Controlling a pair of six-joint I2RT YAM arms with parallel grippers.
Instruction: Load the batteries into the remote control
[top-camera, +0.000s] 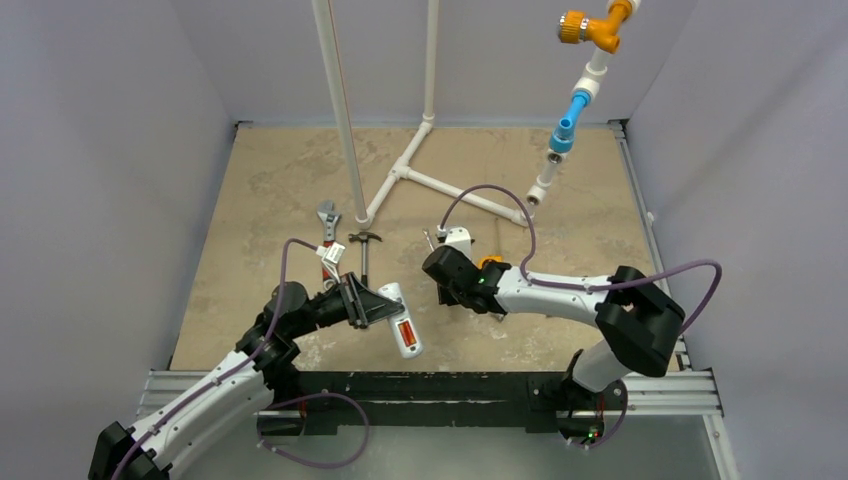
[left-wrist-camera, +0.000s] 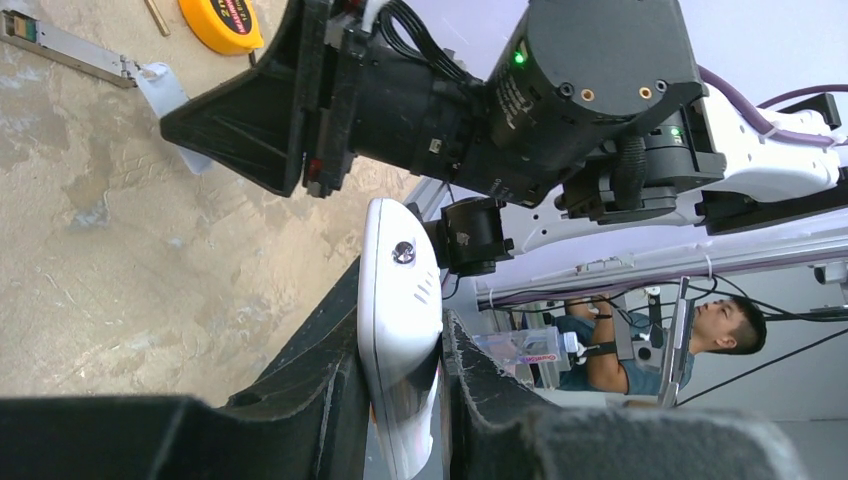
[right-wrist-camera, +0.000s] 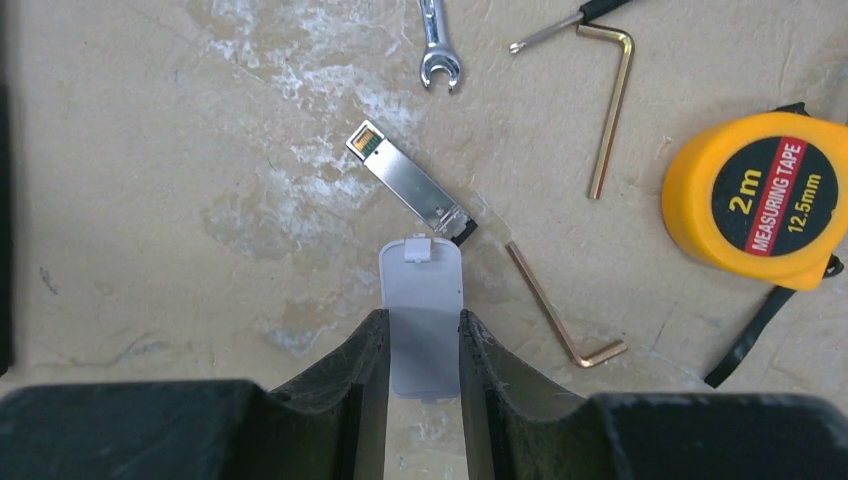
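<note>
Finding: left pincer (left-wrist-camera: 400, 350) clamped on remote control (left-wrist-camera: 398, 280), right pincer (right-wrist-camera: 422, 318) clamped on grey cover (right-wrist-camera: 420, 280); risk: a misaligned cover jams at the recess and twists the remote control loose.

Bright, even light; soft shadows.

white remote control (left-wrist-camera: 400, 310), yellow tape measure (right-wrist-camera: 760, 195)
</note>
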